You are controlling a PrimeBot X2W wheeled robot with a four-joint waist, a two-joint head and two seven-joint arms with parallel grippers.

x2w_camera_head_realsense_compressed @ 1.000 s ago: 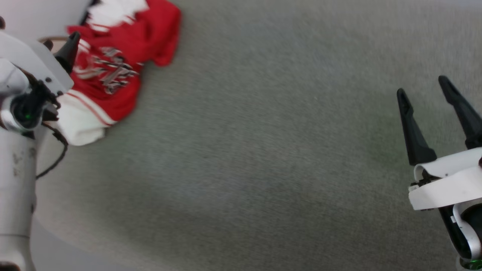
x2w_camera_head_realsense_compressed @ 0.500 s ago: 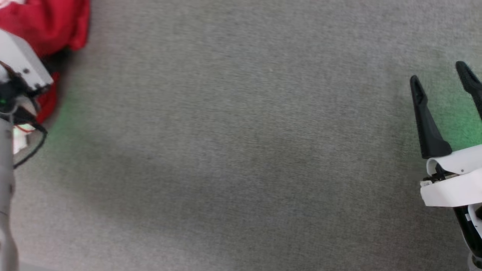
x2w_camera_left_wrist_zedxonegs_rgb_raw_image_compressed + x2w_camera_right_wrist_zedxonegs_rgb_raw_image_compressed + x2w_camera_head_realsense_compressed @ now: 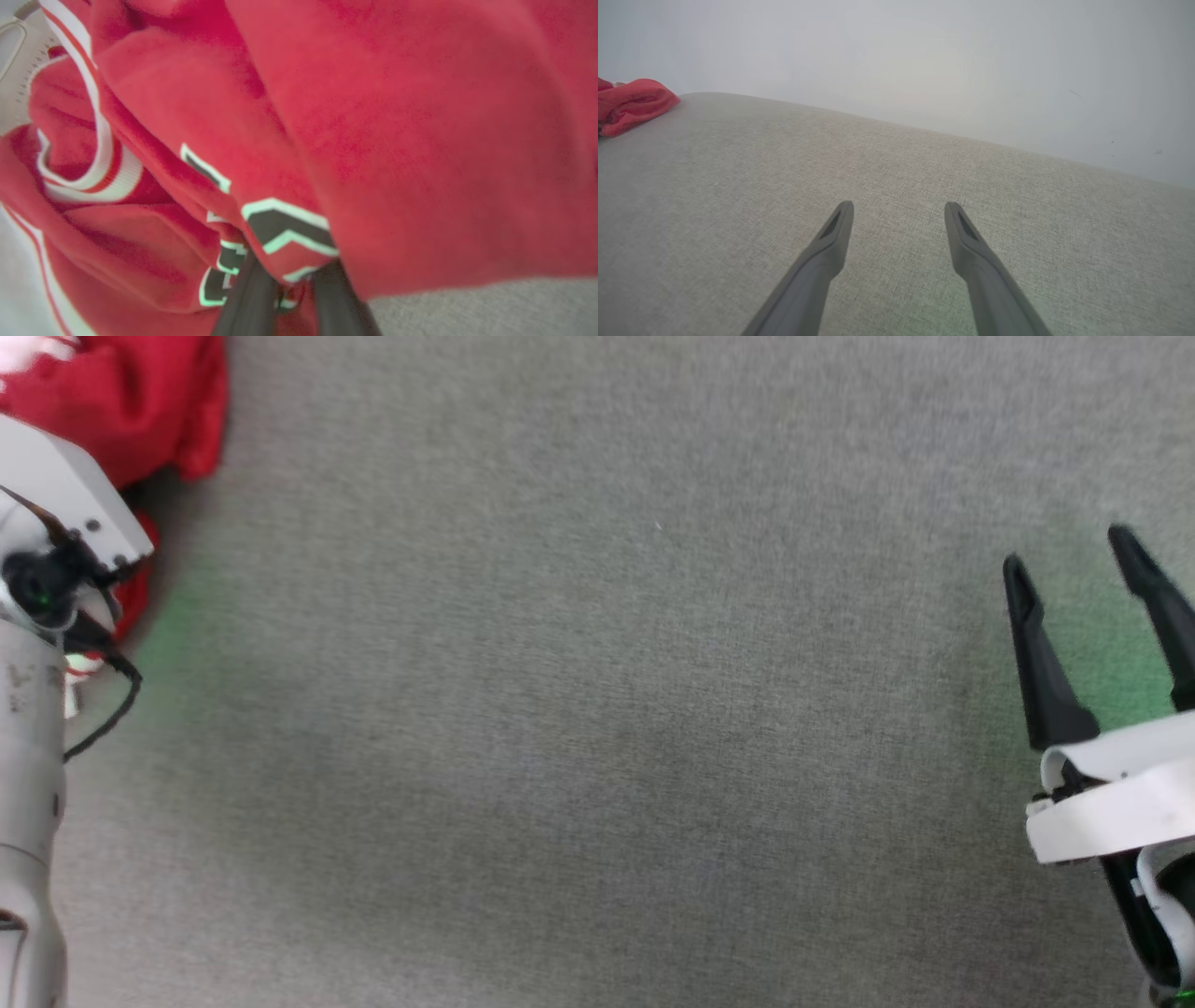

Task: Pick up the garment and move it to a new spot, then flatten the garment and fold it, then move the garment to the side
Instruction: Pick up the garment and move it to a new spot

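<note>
Look at your left wrist view first. The left gripper [image 3: 292, 291] is pinching the garment [image 3: 420, 140]. Its two dark fingers [image 3: 247, 303] are sitting close together, and a red fold with black, white-edged letters is tucked between them. The fingertips are hiding under the cloth. The red shirt is bunching up in big folds in front of the camera, and a red-and-white striped band is curling at the left. A strip of the grey surface [image 3: 490, 303] is showing under the cloth at the lower right.

In your head view, the shirt is sitting at the top left corner as a red lump, right beside the pale left arm [image 3: 28, 728]. Part of the red cloth is peeking out from behind the arm's wrist block. A black cable is looping down from that wrist. The rest of the grey top is stretching out wide to the right.

The right gripper [image 3: 1069, 555] is hanging at the right edge, well apart from the shirt. Its jaws are standing wide — nothing is between them. A faint green glow is showing on the grey top near it.

In your right wrist view, those two fingers are pointing out over bare grey fabric. The red cloth is lying far off at the left edge, and a pale wall [image 3: 924, 56] is rising behind the surface.
</note>
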